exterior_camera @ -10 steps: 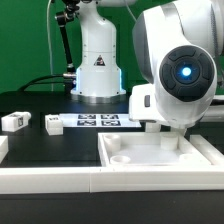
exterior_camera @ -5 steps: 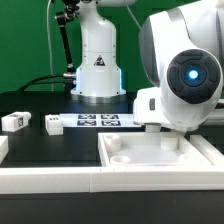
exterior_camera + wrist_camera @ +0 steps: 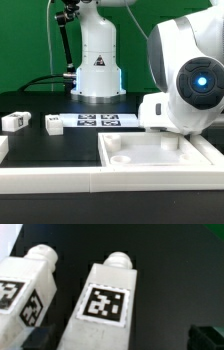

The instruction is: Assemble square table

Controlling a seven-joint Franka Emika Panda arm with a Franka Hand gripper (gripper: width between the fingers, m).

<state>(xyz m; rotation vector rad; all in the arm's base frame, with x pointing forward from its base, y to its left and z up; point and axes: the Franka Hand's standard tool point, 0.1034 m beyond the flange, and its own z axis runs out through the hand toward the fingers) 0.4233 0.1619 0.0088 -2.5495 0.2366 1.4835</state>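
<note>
The fingers point(image 3: 207, 334) stand spread wide, empty, above one leg point(image 3: 108, 297); the neighbouring leg point(image 3: 25, 286) lies just beside it, so a descending finger may strike it.

Site: robotics lab | evidence: white robot arm base point(image 3: 97, 62) on black table point(image 3: 40, 105); green backdrop point(image 3: 25, 40); tagged marker board point(image 3: 96, 121); trailing cables point(image 3: 40, 80)

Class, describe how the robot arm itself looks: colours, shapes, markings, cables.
The arm is glossy white with rounded shells. Its near joint carries a round black cap with a glowing blue light. The base bears a black triangular logo; black cables run beside it. The fingertips are dark.
</note>
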